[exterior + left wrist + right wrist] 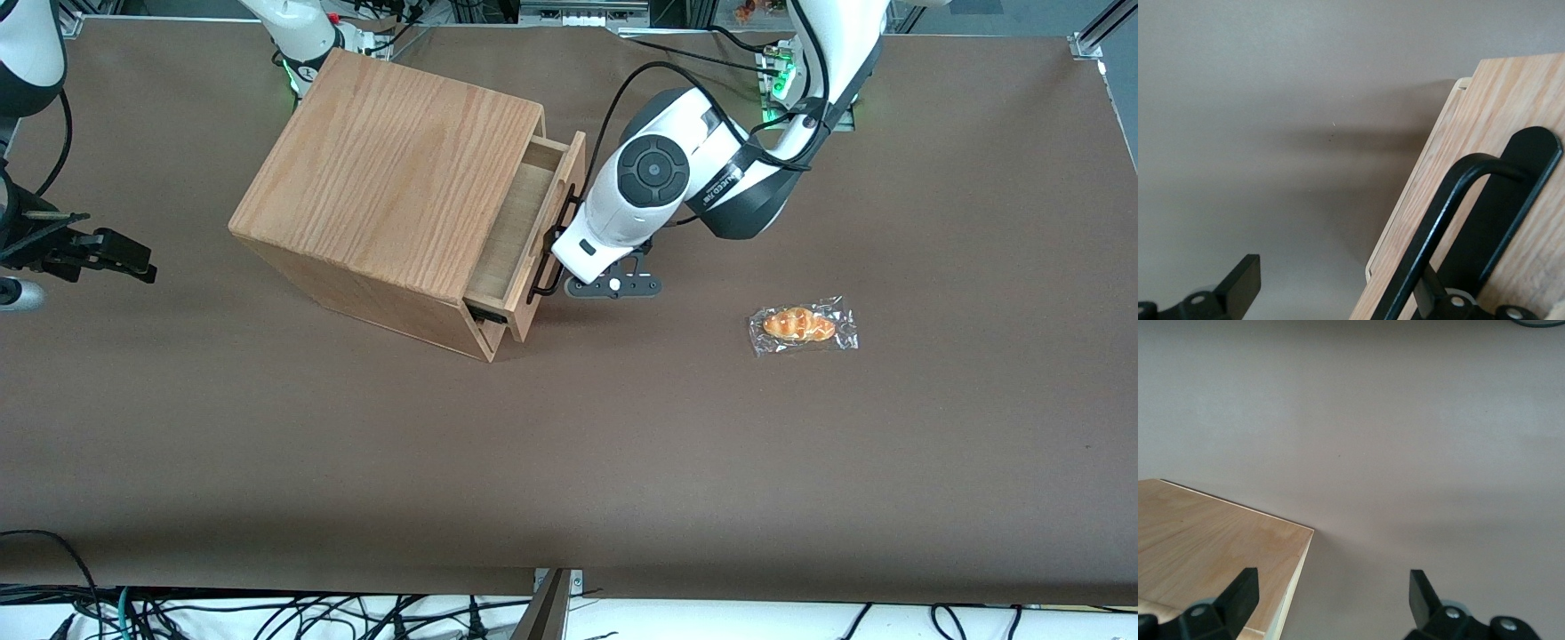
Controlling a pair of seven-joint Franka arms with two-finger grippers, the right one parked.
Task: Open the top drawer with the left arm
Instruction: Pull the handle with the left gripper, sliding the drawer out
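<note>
The oak-grain cabinet (391, 169) stands on the brown table with its front turned toward the working arm's end. Its top drawer (520, 222) is pulled partway out, and pale plywood shows inside. The black bar handle (544, 280) runs along the drawer front. The left arm (653, 169) reaches down in front of the drawer, with its gripper (569, 277) at the handle. In the left wrist view the gripper (1335, 293) is open. One finger (1241, 283) hangs over bare table. The other sits by the handle (1451, 207) against the drawer front (1511, 107).
A wrapped bread roll (803, 325) lies on the table toward the working arm's end, nearer the front camera than the gripper. Black cables trail from the left arm. The cabinet's top (1211, 547) also shows in the right wrist view.
</note>
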